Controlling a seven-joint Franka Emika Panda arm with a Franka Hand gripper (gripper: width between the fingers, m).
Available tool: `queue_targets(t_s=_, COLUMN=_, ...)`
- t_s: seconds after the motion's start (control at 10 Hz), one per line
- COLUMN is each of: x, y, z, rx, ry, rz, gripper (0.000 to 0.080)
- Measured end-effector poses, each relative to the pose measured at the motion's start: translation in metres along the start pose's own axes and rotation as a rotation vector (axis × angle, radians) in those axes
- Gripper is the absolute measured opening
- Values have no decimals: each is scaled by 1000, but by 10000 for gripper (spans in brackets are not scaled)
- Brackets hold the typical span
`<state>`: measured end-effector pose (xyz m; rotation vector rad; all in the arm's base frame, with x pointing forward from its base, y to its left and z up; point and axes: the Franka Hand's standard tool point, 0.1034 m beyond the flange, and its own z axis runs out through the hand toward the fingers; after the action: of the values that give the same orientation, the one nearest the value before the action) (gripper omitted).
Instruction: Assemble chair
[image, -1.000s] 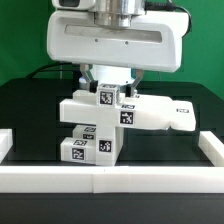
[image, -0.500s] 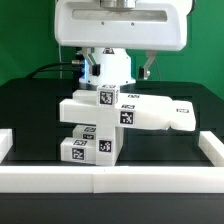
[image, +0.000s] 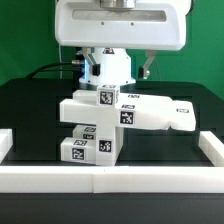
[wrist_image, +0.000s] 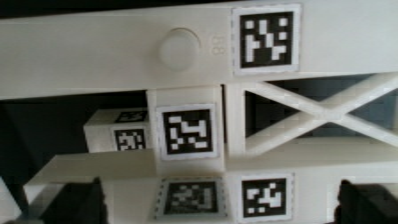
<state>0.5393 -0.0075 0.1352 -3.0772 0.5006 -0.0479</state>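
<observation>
The partly built chair (image: 120, 115) stands in the middle of the black table, a stack of white blocks and bars with black-and-white tags, one long bar reaching toward the exterior view's right. My gripper (image: 119, 70) hangs just above its top, open, its dark fingers (image: 148, 69) spread on either side and touching nothing. The wrist view looks straight down on the chair (wrist_image: 125, 60), showing tagged bars and a cross-braced piece. There the gripper (wrist_image: 214, 205) has a wide gap with only the chair's tagged top below it.
A long low white border rail (image: 110, 178) runs along the table's front, with side rails running back at the exterior view's left (image: 6, 140) and right (image: 214, 148). The chair's base rests close against this rail. A green wall stands behind.
Since a second ago my gripper has opened, let go of the chair's top and risen a little. It is moving now. The chair stays put.
</observation>
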Motion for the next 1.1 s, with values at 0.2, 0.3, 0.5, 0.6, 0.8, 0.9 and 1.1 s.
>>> queue_targets(t_s=0.2, x=-59, y=-12, z=6, rx=22, ry=-30, rz=47, gripper=649)
queue_targets(t_s=0.3, x=-72, y=-13, z=9, rx=23, ry=-44, rz=48, gripper=649)
queue_targets(t_s=0.5, x=-76, y=-14, z=12, rx=22, ry=-49, rz=47, gripper=649)
queue_targets(t_s=0.6, x=-76, y=-14, z=12, rx=22, ry=-49, rz=47, gripper=649)
queue_targets(t_s=0.8, x=-77, y=-13, z=14, rx=23, ry=-40, rz=56, gripper=649)
queue_targets(t_s=0.9, x=-90, y=-12, z=20, rx=23, ry=-31, rz=82, gripper=649)
queue_targets(t_s=1.1, x=-122, y=-21, z=33, rx=13, ry=-40, rz=129, gripper=649)
